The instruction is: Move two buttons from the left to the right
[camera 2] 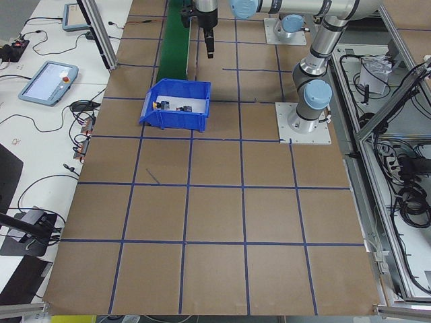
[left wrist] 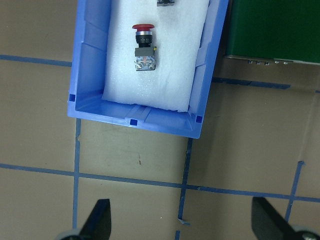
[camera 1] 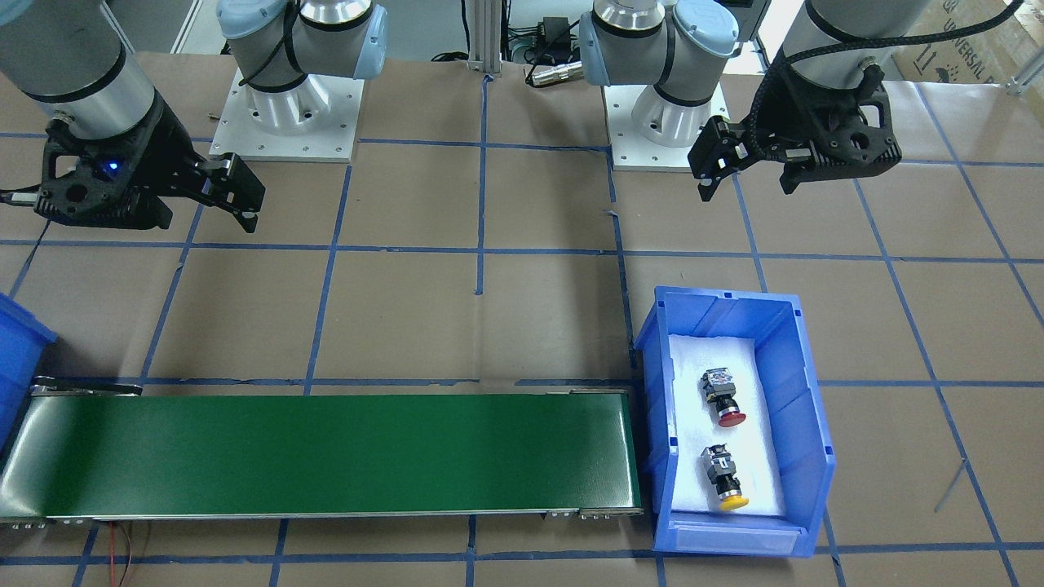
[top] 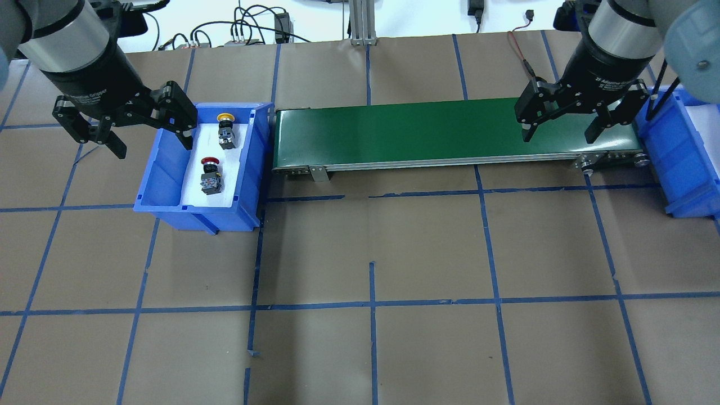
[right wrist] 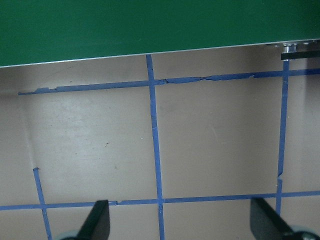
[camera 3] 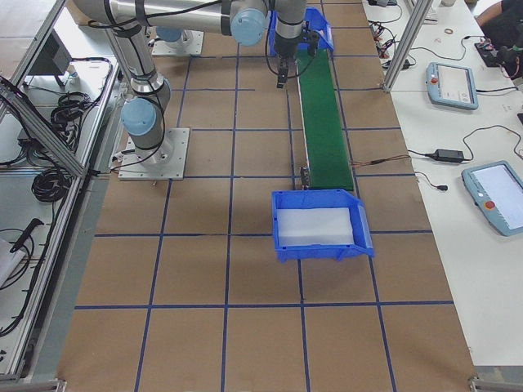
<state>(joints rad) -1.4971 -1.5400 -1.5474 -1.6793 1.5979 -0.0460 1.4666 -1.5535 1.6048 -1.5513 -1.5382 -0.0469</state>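
While the left pincer (top: 152, 147) hangs raised with its fingers spread wide and empty, both buttons lie below and ahead of it in the blue bin (top: 197, 218), on white foam. The red-capped button (top: 211, 174) is nearer the robot, and the yellow-capped button (top: 226, 130) lies just beyond it. Each is on its side with its cap pointing away from the robot. Neither touches the pincer, whose fingertips sit over bare worktop (top: 394, 247) short of the bin. Rightward runs the green conveyor belt (top: 422, 132). Near its right end hovers the right pincer (top: 558, 138), fingers likewise apart. A second blue bin (top: 683, 185) stands furthest right.
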